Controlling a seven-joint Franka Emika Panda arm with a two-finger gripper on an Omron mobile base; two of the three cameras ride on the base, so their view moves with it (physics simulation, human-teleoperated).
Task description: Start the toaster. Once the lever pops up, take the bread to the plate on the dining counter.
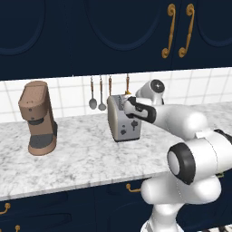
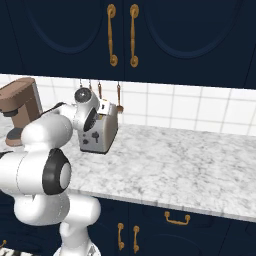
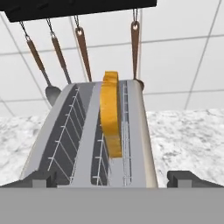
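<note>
**Pincer spread above the toaster**

The pincer (image 3: 112,179) hangs open over the toaster (image 1: 123,118) on the marble table (image 1: 81,158), its tips on either side of the body. The bread (image 3: 110,116) stands upright in the slot between and beyond the tips, untouched.

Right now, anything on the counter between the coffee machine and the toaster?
No. In the left base view the marble counter is bare between the coffee machine and the toaster; utensils hang on the wall behind.
</note>
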